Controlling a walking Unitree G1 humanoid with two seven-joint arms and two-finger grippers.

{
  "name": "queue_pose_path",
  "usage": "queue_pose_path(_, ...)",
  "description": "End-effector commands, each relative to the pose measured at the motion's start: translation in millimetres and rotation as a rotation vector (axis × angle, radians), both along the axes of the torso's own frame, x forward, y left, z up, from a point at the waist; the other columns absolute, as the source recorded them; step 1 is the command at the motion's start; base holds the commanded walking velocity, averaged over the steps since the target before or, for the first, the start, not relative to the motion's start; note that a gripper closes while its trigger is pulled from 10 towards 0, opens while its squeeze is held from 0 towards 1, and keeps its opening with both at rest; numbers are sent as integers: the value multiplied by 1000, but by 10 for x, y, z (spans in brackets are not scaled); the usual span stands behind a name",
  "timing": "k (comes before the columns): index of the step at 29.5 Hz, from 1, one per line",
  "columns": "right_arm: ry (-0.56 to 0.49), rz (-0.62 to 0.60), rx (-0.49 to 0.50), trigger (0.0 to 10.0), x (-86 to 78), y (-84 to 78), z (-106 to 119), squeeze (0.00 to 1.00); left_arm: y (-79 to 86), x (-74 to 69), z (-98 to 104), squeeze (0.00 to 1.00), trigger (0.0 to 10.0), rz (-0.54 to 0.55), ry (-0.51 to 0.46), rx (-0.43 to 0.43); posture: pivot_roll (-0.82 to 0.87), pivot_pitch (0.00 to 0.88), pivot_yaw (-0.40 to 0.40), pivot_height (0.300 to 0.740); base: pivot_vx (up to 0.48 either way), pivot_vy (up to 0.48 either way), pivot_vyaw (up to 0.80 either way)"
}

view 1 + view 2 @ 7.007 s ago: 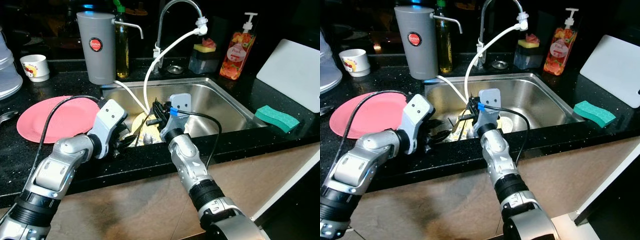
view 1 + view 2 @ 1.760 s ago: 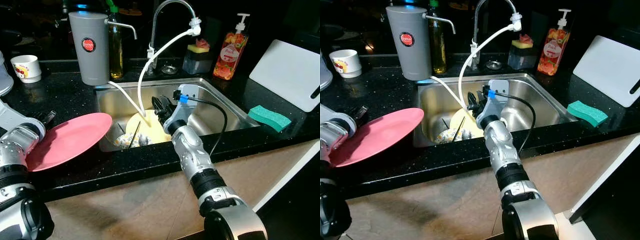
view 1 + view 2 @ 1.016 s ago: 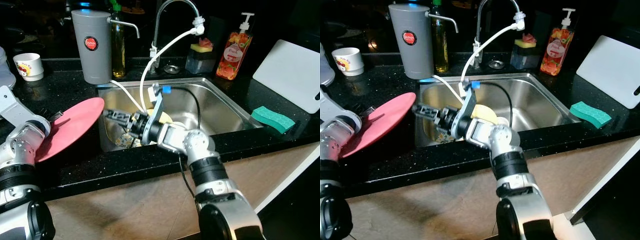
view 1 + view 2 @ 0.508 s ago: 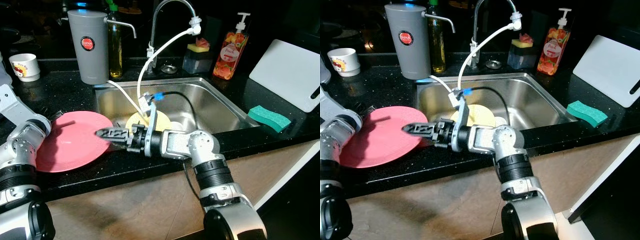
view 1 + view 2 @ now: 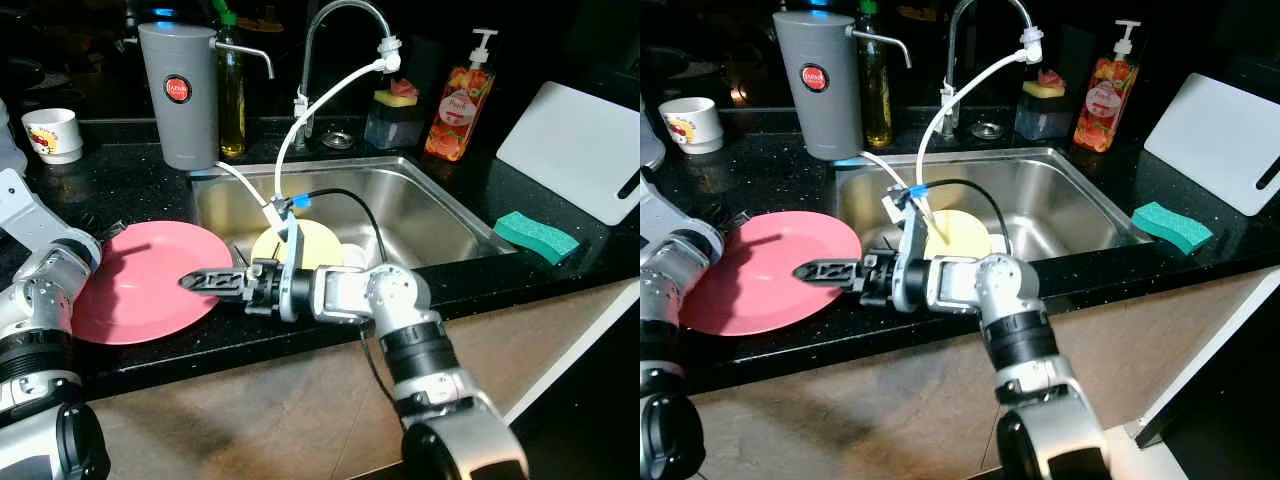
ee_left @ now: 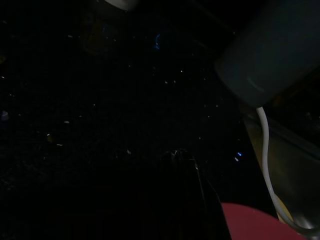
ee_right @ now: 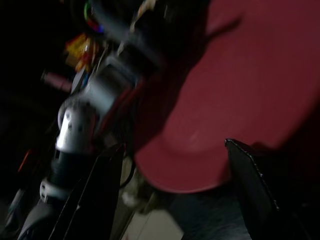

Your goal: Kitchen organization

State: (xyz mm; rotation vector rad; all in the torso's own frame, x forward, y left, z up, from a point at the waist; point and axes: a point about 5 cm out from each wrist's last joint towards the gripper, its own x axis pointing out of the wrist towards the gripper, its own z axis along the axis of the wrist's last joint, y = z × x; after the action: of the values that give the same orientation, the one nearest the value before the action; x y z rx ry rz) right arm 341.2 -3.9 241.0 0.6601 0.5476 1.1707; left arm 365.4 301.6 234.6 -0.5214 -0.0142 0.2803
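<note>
A pink plate [image 5: 140, 285] lies flat on the black counter left of the sink [image 5: 455, 215]. My right arm reaches across from the sink side, and its gripper [image 5: 200, 282] hovers low over the plate's right rim. In the right wrist view the two black fingers [image 7: 97, 192] stand apart with the plate's rim [image 7: 225, 110] between and beyond them, so this gripper is open. My left gripper [image 5: 100, 238] rests at the plate's left edge. The dark left wrist view shows a corner of the plate [image 6: 250, 222]. A yellow plate [image 5: 318, 242] lies in the sink.
A grey canister [image 5: 180, 95], an oil bottle [image 5: 232, 90] and a tap with a white hose [image 5: 330, 95] stand behind the sink. A cup [image 5: 52, 135] sits far left. A soap bottle [image 5: 450, 100], a green sponge [image 5: 535, 237] and a white board [image 5: 585, 150] are right.
The plate, held tilted by my left gripper earlier, now lies flat. My right gripper swung out of the sink leftward and settled lower over the plate's right rim.
</note>
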Motion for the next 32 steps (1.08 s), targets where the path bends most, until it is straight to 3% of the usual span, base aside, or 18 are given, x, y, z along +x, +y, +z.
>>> queue_pose_path(1, -5, -42, -14, 10000, 66, -89, -13, 0, 8, -22, -118, 0, 0, 0, 50, 2, 39, 54, -49, 740, 0, 0, 0)
queue_pose_path(7, -2, -51, -48, 10000, 84, -181, -58, 0, -10, -16, -114, 0, 0, -6, 51, 3, 37, 56, -47, 740, 0, 0, 0)
queue_pose_path(14, 34, -23, -39, 10000, 39, -146, -115, 0, -8, -25, -112, 0, 0, -7, 51, 5, 40, 59, -51, 740, 0, 0, 0)
queue_pose_path(20, 89, 48, 22, 10000, -84, 50, -127, 0, -7, -35, -108, 0, 0, -7, 53, 8, 43, 61, -50, 740, 0, 0, 0)
queue_pose_path(28, 134, 81, 114, 10000, -125, 220, -27, 0, -17, -29, -95, 0, 0, -12, 52, 11, 47, 61, -48, 740, 0, 0, 0)
queue_pose_path(32, 121, 82, 101, 10000, -130, 241, -23, 0, -20, -28, -90, 0, 0, -12, 52, 11, 48, 63, -49, 740, 0, 0, 0)
